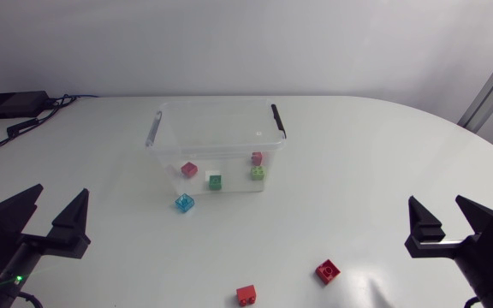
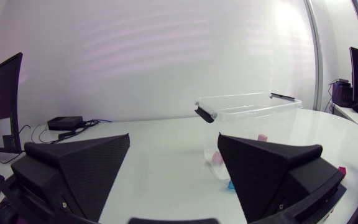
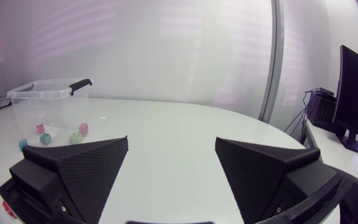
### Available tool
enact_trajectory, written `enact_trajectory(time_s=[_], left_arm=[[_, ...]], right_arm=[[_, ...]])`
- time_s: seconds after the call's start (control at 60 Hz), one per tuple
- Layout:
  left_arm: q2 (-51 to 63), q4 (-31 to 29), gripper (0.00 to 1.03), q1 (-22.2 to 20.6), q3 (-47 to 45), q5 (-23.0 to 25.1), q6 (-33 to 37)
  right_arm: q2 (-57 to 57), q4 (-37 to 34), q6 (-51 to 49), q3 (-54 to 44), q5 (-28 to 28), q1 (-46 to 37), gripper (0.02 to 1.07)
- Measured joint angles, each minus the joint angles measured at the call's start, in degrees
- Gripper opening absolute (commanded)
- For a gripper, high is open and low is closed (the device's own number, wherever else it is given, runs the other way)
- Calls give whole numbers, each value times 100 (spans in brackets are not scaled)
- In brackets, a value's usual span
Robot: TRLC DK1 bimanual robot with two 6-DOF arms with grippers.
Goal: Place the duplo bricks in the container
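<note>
Four bricks [image 1: 215,181] are in the container [image 1: 216,103]. A blue brick [image 1: 184,203] and two red bricks [image 1: 328,271] remain outside, between the left gripper [image 1: 60,192] and right gripper [image 1: 436,200]. Both gape wide, empty.

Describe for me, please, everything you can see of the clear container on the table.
The container is a rectangular box of clear plastic, lidless and upright on the white table, towards its far middle. A clip handle sits at each short end; the right handle is black. On its floor lie a red brick, a dark green brick, a pinkish brick and a light green brick. A blue brick lies just outside its near wall; whether they touch cannot be told.
</note>
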Motion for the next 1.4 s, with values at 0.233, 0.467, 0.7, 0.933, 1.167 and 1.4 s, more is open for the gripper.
enact_trajectory(time_s=[0.233, 0.467, 0.7, 0.933, 1.167, 1.4], left_arm=[[0, 0, 99, 0, 0, -2, 0], [0, 0, 99, -17, -2, -2, 0], [0, -9, 97, -66, 0, 0, 2], [219, -501, 96, -129, 313, 0, 7], [2061, -1121, 91, -197, 1504, 0, 7], [4194, -1967, 92, -417, 2531, -2, 529]], right_arm=[[0, 0, 0, 0, -2, 0, 103], [0, 0, 0, 0, -2, 4, 103], [2, 24, 0, 2, -2, 52, 102], [789, 22, 4, 511, -4, 439, 102], [2673, -586, 142, 1742, -46, 885, 102], [4341, -1779, 173, 2588, -46, 1467, 102]])
